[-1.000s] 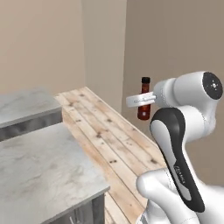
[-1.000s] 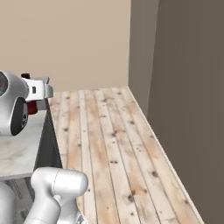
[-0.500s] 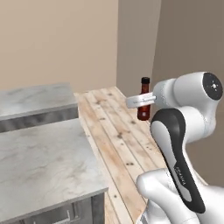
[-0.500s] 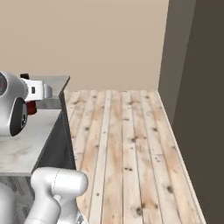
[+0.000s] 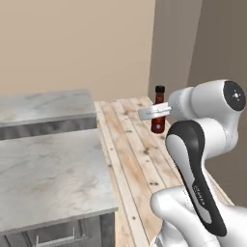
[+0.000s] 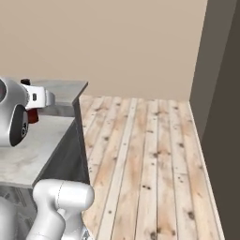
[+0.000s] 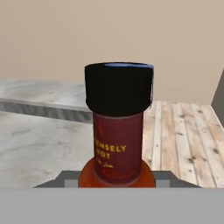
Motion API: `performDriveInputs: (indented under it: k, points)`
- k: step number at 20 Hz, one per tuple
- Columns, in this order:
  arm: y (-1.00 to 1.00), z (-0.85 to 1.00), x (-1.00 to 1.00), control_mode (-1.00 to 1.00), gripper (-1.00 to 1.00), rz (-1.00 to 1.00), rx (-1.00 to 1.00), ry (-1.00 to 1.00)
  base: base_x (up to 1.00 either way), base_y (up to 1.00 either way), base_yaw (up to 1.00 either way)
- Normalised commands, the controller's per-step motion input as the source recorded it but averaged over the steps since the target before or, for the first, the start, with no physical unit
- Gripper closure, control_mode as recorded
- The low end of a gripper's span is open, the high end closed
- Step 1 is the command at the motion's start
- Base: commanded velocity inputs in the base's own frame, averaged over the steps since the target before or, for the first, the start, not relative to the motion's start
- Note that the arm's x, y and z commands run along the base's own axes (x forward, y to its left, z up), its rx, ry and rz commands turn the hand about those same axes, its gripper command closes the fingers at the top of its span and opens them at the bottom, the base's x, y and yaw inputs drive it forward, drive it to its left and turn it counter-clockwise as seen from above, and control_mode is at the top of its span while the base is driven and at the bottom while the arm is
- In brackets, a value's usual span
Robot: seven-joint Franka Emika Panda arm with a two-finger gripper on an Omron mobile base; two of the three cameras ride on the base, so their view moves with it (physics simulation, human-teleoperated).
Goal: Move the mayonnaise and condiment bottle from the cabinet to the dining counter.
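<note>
Pincer: gripper (image 5: pixel 155 112) clamped on the condiment bottle (image 5: pixel 157 110) — upright.
Counter: the dining counter (image 5: pixel 48 169) lies left.
Tip: carry level, set down well inside the edge.

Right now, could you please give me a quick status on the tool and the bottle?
Tool shut on condiment bottle, bottle upright. Held above the wooden floor, beside the marble counter. Nothing in the way.
</note>
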Motion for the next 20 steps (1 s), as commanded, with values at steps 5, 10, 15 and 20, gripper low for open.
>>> performDriveInputs:
  k: [5,10,15,20]
  points:
    - [0.0,0.0,0.0,1.0,1.0,0.0,0.0,0.0,0.38,-0.78,0.04]
    - [0.0,0.0,0.0,1.0,1.0,0.0,0.0,0.0,0.47,-0.81,0.05]
    - [0.0,0.0,0.0,1.0,1.0,0.0,0.0,0.0,0.98,-0.27,0.24]
    - [0.0,0.0,0.0,1.0,1.0,0.0,0.0,0.0,1.0,-0.27,0.31]
